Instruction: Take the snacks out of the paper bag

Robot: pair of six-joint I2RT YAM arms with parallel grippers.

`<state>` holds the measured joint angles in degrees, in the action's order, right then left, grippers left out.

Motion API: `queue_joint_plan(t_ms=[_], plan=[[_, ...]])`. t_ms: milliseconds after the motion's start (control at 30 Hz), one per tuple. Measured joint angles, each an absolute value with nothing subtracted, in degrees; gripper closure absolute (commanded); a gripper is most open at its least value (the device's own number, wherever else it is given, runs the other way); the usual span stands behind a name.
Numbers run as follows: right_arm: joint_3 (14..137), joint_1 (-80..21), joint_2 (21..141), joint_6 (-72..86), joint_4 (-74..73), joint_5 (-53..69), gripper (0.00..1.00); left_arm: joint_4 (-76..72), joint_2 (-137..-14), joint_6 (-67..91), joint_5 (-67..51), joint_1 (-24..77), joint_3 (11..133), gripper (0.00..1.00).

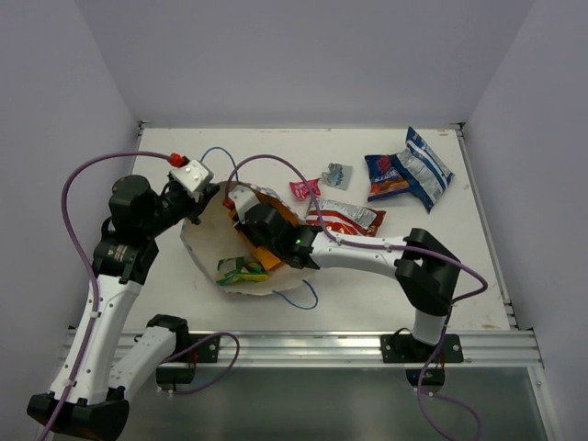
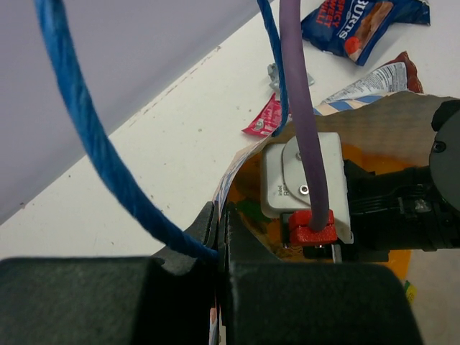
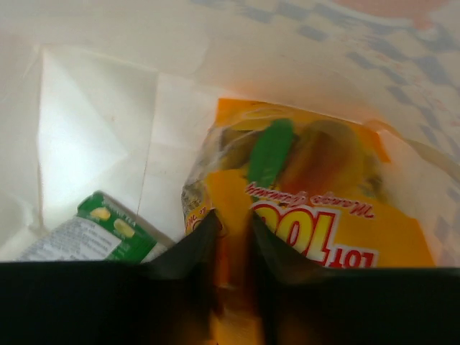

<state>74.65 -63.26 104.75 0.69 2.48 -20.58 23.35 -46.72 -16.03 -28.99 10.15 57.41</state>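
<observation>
1. Top external view: we find the boxy white paper bag point(image 1: 200, 241) standing upright left of centre on the white table point(image 1: 386, 294), with the right arm reaching into its open mouth.
2. Five snacks lie on the table beyond the bag: a tiny pink packet point(image 1: 304, 189), a tiny silvery-teal packet point(image 1: 336, 174), a red-silver packet point(image 1: 347, 217), a blue packet point(image 1: 384, 176) and a blue-white packet point(image 1: 427, 165).
3. The left claw point(image 2: 219, 241) is clenched on the bag's paper rim, where a thin blue cord handle point(image 2: 80, 118) runs in.
4. Against the cream interior, the right claw point(image 3: 231, 244) pinches an orange foil packet point(image 3: 388, 237). Its red-and-white lettering reads "LOT 100", upside down to the lens.
5. A green packet point(image 3: 115, 215) with a white printed panel lies just left of it; that print is too blurred for us to read.
</observation>
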Motion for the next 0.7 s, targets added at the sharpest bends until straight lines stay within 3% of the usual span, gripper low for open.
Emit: queue_joint_plan(t_ms=[67,100,333,700], plan=[[74.7,-63.2,104.7,0.8,2.9,-21.5,0.99,23.4,-46.5,-16.0,-28.3,10.2,57.3,1.00],[74.7,-63.1,104.7,0.6,3.0,-21.6,1.00,23.3,-46.4,-16.0,-28.1,10.2,57.3,1.00],[73.6,-62.9,101.3,0.4,1.1,-19.1,1.00,23.0,-46.3,-15.4,-27.0,10.2,57.3,1.00],[77.4,-63.3,80.4,-0.8,-10.8,-4.4,1.00,22.9,-46.3,-13.8,-22.8,10.2,57.3,1.00]])
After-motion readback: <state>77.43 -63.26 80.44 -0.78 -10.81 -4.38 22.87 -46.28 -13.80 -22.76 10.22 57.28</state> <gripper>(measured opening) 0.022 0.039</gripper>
